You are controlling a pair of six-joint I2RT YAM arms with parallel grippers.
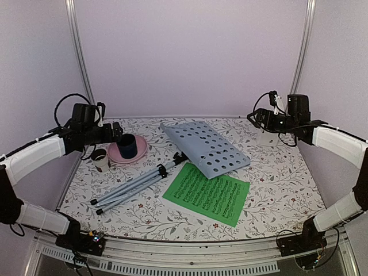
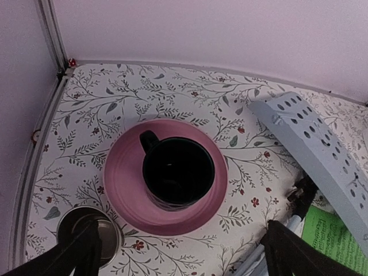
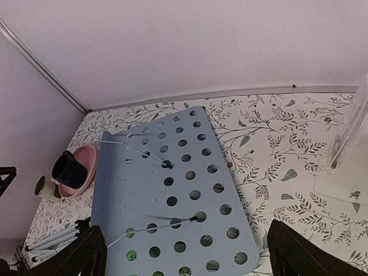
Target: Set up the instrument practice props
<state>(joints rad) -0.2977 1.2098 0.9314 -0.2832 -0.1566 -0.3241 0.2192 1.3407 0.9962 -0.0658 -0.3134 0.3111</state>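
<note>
Cup (image 1: 127,145) on plate (image 1: 142,154), far L – stand (image 1: 208,148) ctr, sheet (image 1: 208,193) in front.

Stand desk (image 1: 207,150) blocks centre — open tabletop (image 1: 282,184) right of green sheet (image 1: 208,194)

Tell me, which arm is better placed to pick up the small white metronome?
Probably right: the right hand hovers open beside the metronome, while the left hand hangs near the blue cup.
</note>
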